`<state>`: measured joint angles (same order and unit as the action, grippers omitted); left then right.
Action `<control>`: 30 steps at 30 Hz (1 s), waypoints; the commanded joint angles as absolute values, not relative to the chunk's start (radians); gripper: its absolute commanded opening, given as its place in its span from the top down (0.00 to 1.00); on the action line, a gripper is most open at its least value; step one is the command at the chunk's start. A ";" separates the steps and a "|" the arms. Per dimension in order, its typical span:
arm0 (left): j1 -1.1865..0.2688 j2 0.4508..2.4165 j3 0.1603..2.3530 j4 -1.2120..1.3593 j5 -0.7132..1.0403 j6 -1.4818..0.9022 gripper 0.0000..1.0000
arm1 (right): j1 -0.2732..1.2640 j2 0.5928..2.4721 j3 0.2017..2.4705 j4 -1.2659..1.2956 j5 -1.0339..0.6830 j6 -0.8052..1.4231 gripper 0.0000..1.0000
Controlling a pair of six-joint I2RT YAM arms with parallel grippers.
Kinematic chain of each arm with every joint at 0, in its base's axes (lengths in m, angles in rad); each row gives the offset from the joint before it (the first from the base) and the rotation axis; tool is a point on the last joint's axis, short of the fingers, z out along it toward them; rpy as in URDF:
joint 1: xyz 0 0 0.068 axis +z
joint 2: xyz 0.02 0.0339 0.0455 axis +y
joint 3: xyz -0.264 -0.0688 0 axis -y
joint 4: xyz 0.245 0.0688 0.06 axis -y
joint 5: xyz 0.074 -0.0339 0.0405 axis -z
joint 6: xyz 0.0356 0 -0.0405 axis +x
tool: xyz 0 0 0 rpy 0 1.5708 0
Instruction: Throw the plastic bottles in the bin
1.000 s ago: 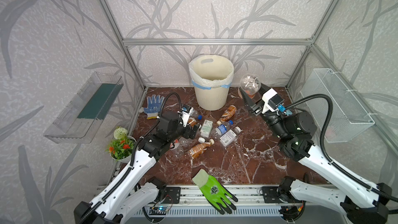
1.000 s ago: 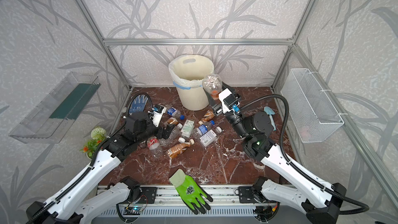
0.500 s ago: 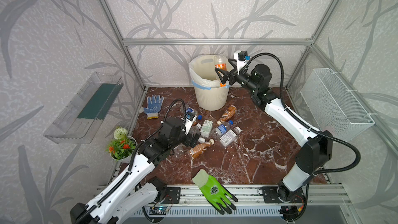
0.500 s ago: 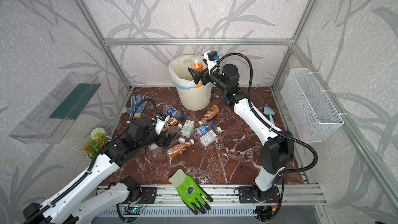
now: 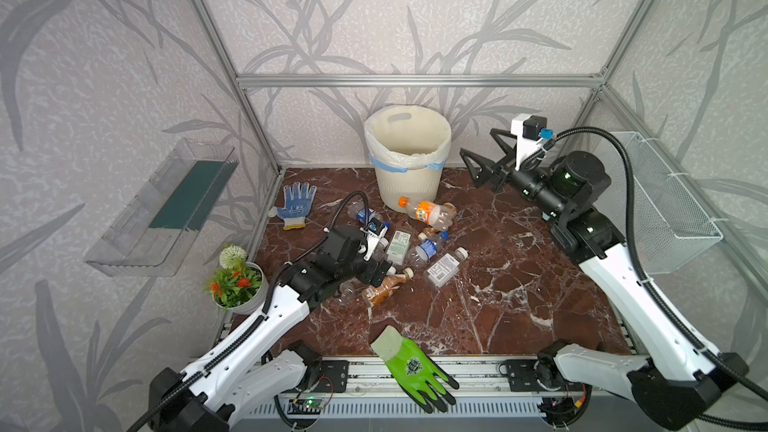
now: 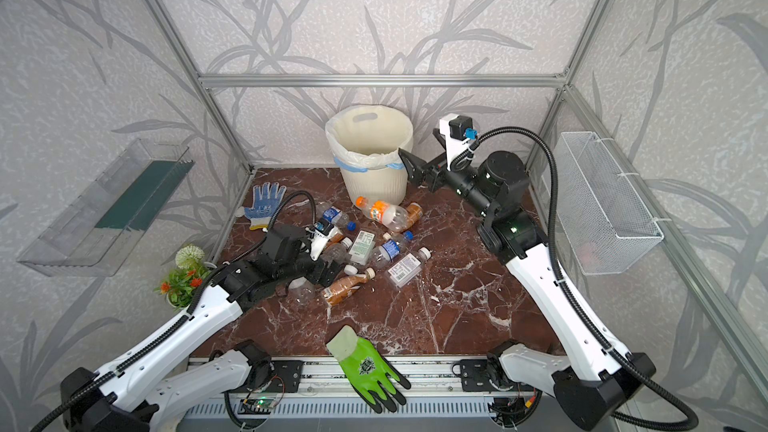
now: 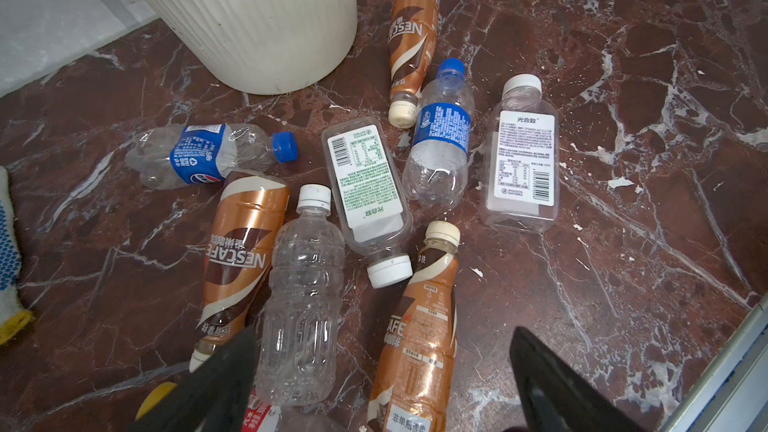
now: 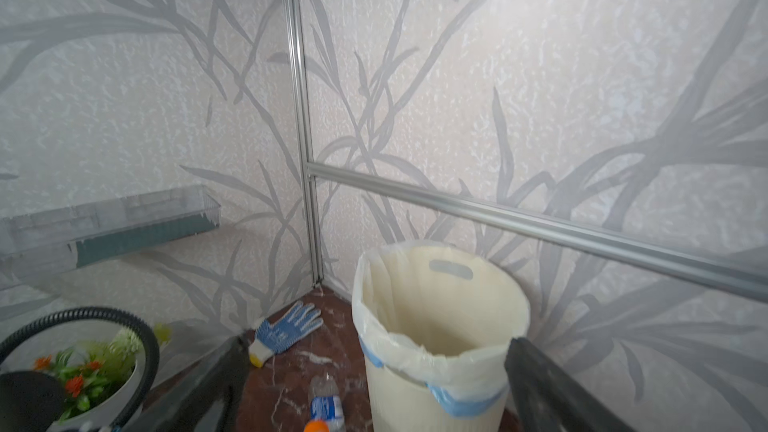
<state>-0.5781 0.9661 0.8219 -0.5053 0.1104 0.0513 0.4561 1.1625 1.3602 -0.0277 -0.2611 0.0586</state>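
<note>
Our right fingers [image 5: 476, 168] spread, empty, beside cream ribbed plastic bin [image 5: 409, 184]; orange-capped clear bottle [image 5: 430, 211] in mid-air below, ahead of them. Left fingers [image 7: 220, 376] spread over crowded clear bottles [image 7: 303, 284]; we risk pinching two.

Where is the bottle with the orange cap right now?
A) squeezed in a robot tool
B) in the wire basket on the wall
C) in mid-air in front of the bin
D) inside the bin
C: the orange-capped bottle is in mid-air, in front of the bin, not inside it.
</note>
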 commanded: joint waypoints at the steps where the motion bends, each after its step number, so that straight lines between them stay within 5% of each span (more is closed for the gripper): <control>1: -0.582 0.951 0.842 -0.496 0.141 0.030 0.05 | 0.452 1.156 1.272 -0.356 -0.244 0.041 0.03; 13: -0.562 0.973 0.878 -0.497 -0.075 -0.107 0.05 | 0.453 1.152 1.049 -0.499 -0.182 0.155 0.05; 30: -0.374 0.946 0.904 -0.507 -0.114 -0.278 0.05 | 0.580 1.227 0.854 -0.374 0.126 0.892 0.04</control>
